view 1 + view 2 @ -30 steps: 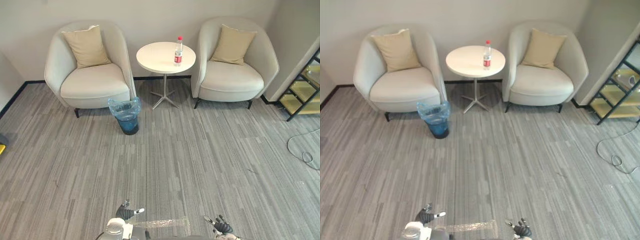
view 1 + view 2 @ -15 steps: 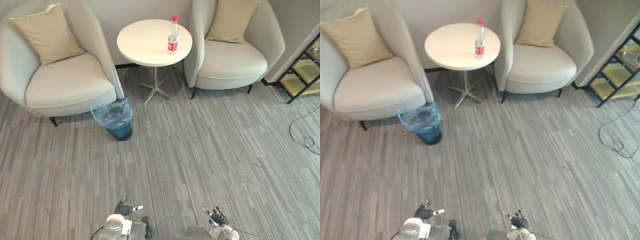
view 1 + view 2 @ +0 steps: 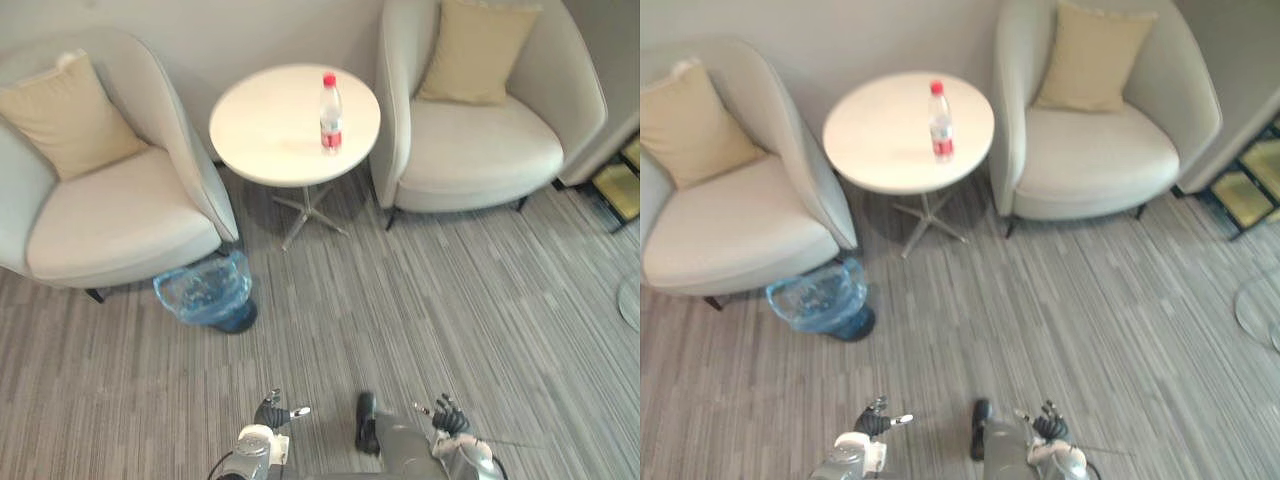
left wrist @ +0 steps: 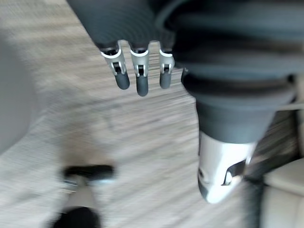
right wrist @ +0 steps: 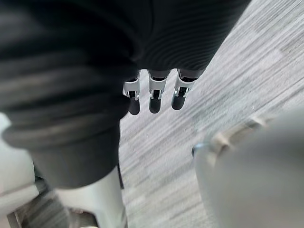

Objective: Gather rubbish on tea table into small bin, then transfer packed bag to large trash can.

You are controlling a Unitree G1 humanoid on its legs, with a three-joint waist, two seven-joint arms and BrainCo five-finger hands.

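Left wrist view has the left hand (image 4: 137,80) hanging with its fingers straight and loose, nothing in them and carpet (image 4: 57,118) and my own foot beyond. Right wrist view gives the same for the right hand (image 5: 154,97): released and empty. From the head, both hands sit low at the near edge, well apart from the table (image 3: 265,135).

Against half a second ago the whole picture has shifted. The table and chairs sit larger and nearer, so the camera has moved in and the things have not. The bottle (image 3: 329,112) keeps its spot on the table, and the bin (image 3: 165,292) keeps its place by the left chair (image 3: 120,220). My reading is that the robot is walking up to the table, no pick has begun, and the top is not yet within reach.

The bottle stands upright toward the table's right side, with a red cap and red label, and is the only item on the top. I cannot tell whether anything is in it. The bin, lined with a blue bag, stands on the carpet at the front corner of the left chair, near the table's foot. It seems empty, though the crinkled film makes that hard to be sure of. The bottle has yet to go in, and the bag is untied in the bin
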